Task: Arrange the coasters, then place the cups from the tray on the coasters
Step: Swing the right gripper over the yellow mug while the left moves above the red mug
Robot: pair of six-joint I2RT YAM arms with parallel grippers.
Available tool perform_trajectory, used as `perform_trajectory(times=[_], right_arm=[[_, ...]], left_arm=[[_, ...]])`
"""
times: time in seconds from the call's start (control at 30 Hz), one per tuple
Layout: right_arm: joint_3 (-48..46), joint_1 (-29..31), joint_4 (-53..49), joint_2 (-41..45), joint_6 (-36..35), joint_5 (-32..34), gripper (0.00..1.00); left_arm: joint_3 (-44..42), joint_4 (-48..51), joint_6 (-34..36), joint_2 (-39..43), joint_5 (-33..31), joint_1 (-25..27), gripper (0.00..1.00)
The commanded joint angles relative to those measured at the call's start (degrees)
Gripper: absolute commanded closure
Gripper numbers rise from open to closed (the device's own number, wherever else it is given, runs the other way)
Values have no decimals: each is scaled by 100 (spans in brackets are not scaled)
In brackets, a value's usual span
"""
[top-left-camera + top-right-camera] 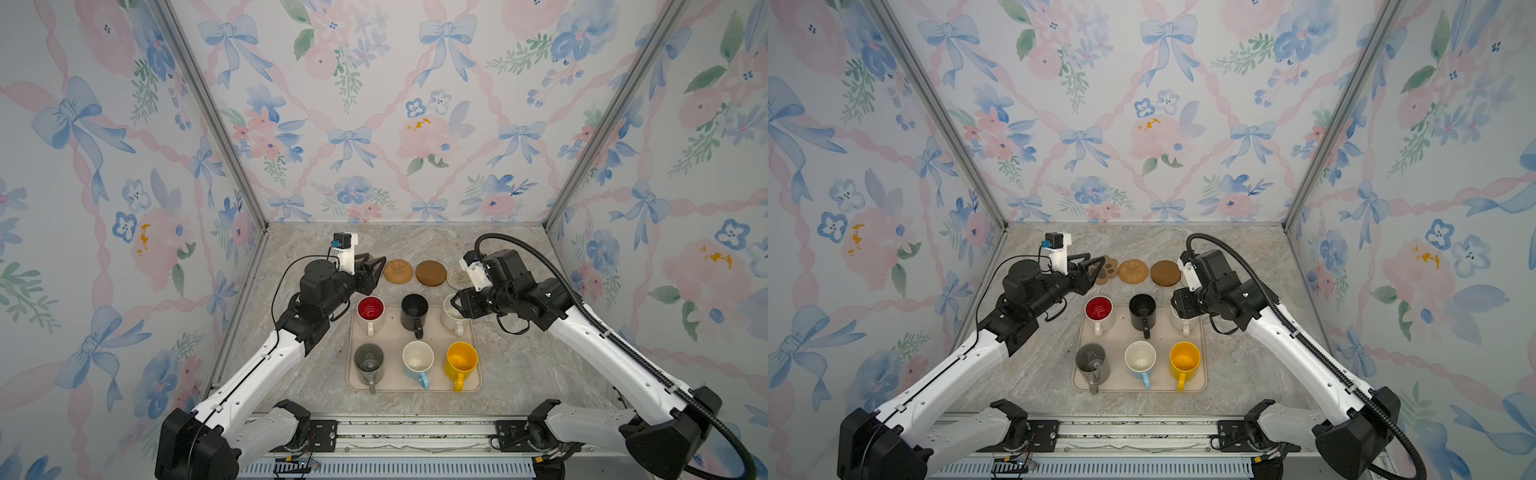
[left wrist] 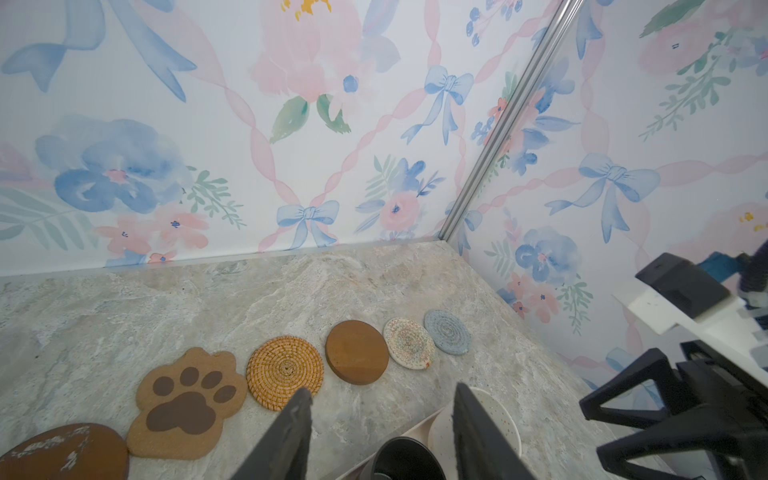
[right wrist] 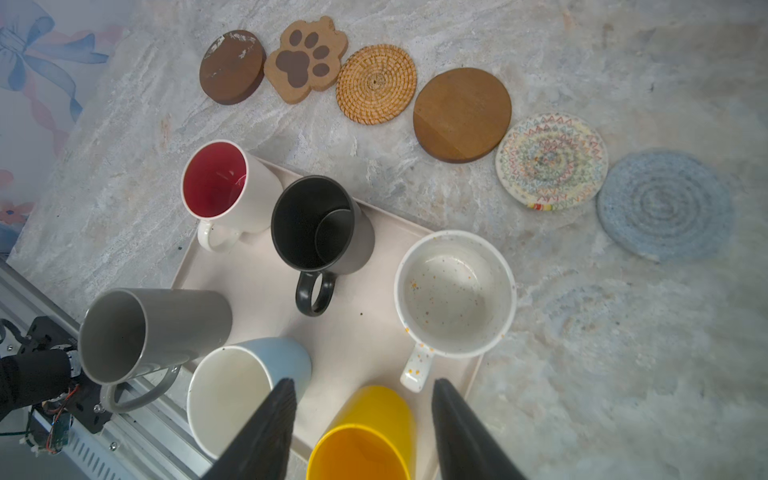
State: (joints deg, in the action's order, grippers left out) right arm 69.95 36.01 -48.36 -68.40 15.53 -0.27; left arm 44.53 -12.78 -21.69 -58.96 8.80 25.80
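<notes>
Pale marks are showing inside the grey mug (image 1: 1092, 360), too small to read.

Six coasters are lying in one row on the marbled tabletop (image 1: 519, 365), on the far side of both claws. They are a scuffed dark wooden disc (image 3: 232, 66), a brown paw-shaped mat (image 3: 305, 58), a tan rattan round (image 3: 376, 83), a smooth brown wooden disc (image 3: 461, 114), a cream woven round (image 3: 550, 160) with coloured zigzags, and a blue-grey woven round (image 3: 665, 203). Neighbours are sitting close or touching.

The left gripper (image 2: 382, 390) is hanging high above the paw end of the row. Its fingers are standing well apart and gripping nothing. The left arm (image 1: 257, 365) is reaching forward from the near rail, its wrist turning inward.

The right gripper (image 3: 363, 382) is hovering over the beige tray (image 3: 361, 332), directly above the cream speckled mug (image 3: 455, 295). Its jaws are spread and empty. The yellow mug (image 3: 365, 436) is showing through the gap between them. The right arm (image 1: 602, 345) is stretching in from the opposite side, elbow bent.

All six mugs are standing upright on the tray below the right claw. They are the white mug with red inside (image 3: 226, 187), the black mug (image 3: 320, 224), the speckled, grey and yellow ones, and the light blue mug (image 3: 245, 395) with a white inside.
</notes>
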Motion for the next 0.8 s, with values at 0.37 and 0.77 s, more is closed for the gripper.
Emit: perform_trajectory(times=[0.37,0.77], right_arm=[[-797,2153,-1598,264,2508,2569,32],[-949,3638,-1954,-159,4460,2655,27]], left_arm=[[-1457,-208,-318,1430,-385,-38,35],[-1620,-136,-190,1466,-460,-40,32]])
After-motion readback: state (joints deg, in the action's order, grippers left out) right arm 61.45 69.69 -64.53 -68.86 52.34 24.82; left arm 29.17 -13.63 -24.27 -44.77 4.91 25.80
